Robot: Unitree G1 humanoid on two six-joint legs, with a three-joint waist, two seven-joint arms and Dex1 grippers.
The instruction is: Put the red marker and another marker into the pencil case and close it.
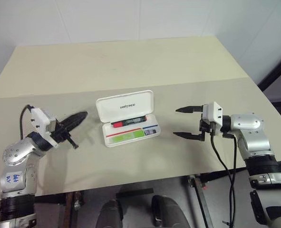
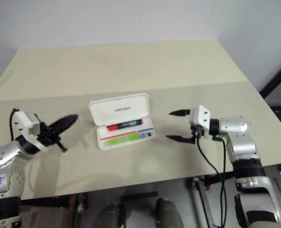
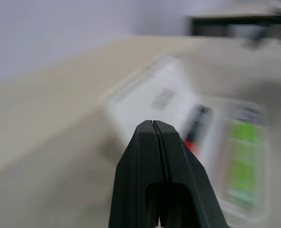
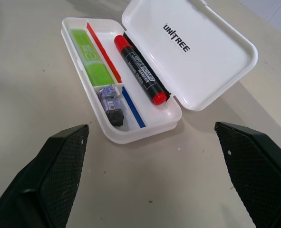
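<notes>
Left shut, pencil case (image 3: 178, 118) blurred

A beige counter (image 1: 130, 61) runs up to a white wall (image 1: 107, 19), with a seam crossing its top from side to side. A dark bar (image 1: 276, 71) slants at its right edge. Grey floor (image 1: 178, 199) lies below the near edge.

Both eye views look down from above on the table (image 1: 130, 66); both wrist views sit close, facing the pencil case (image 4: 197, 61).
</notes>
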